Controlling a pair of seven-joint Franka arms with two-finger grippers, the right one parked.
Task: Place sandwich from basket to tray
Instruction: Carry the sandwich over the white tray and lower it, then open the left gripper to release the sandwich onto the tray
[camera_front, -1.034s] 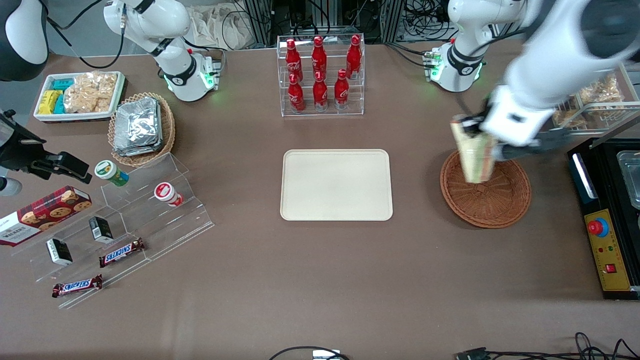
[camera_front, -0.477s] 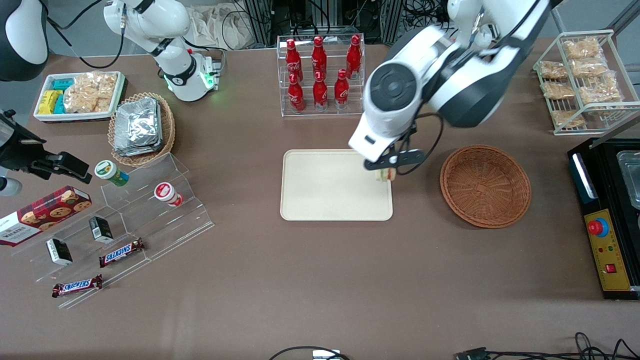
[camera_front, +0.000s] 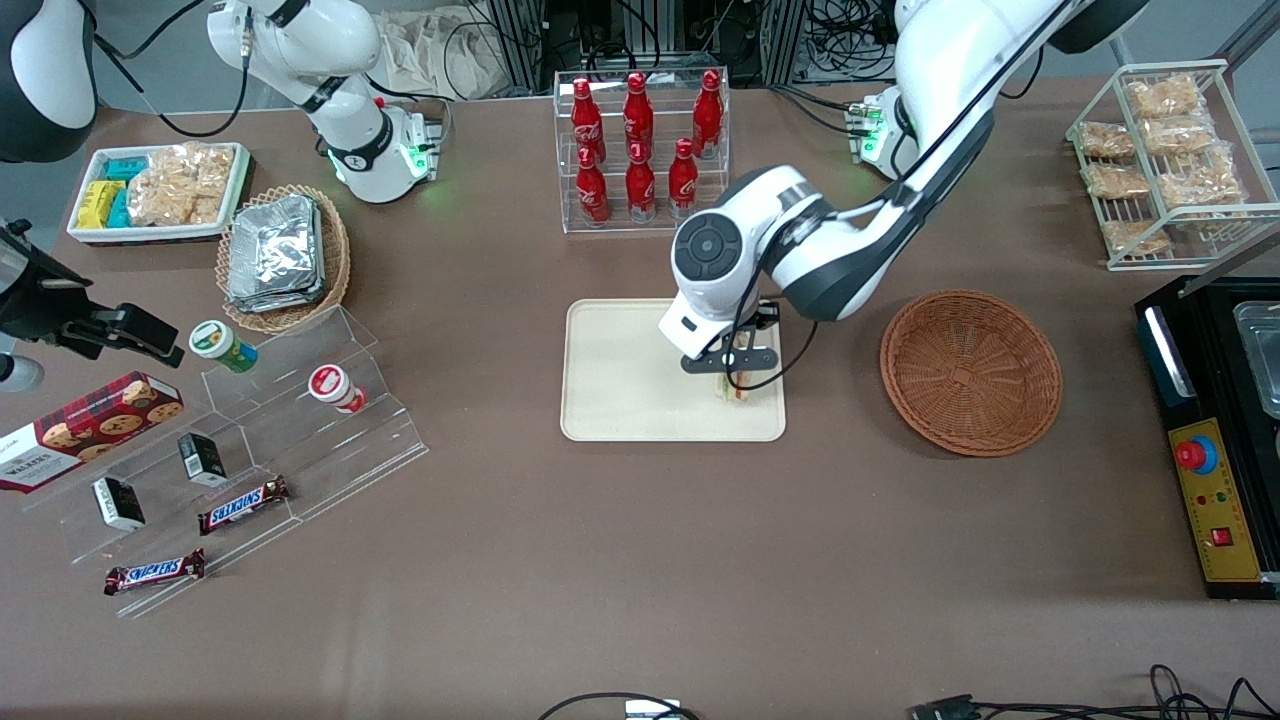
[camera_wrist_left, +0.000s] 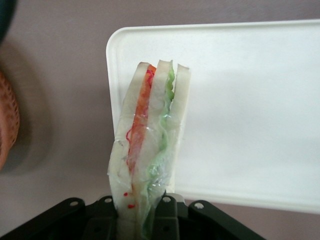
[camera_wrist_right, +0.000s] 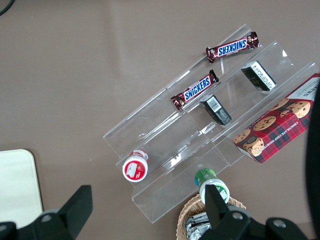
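My left gripper (camera_front: 735, 378) is shut on the sandwich (camera_front: 739, 393), a clear-wrapped wedge of white bread with orange and green filling. In the left wrist view the sandwich (camera_wrist_left: 150, 150) sticks out from between the gripper's (camera_wrist_left: 145, 222) black fingers, and its tip is over a corner of the tray (camera_wrist_left: 240, 100). The cream tray (camera_front: 620, 380) lies mid-table. The gripper is low over the tray's end nearest the basket. I cannot tell whether the sandwich touches the tray. The round reddish-brown basket (camera_front: 970, 372) beside the tray holds nothing.
A clear rack of red cola bottles (camera_front: 640, 140) stands farther from the camera than the tray. A wire rack of bagged snacks (camera_front: 1165, 160) and a black control box (camera_front: 1210, 450) sit toward the working arm's end. An acrylic stand with snacks (camera_front: 250, 440) and a foil-filled oval basket (camera_front: 280, 255) lie toward the parked arm's end.
The arm has carried the sandwich from above the basket over to the tray, then moved it nearer the camera and lower over the tray's end. The basket now holds nothing.
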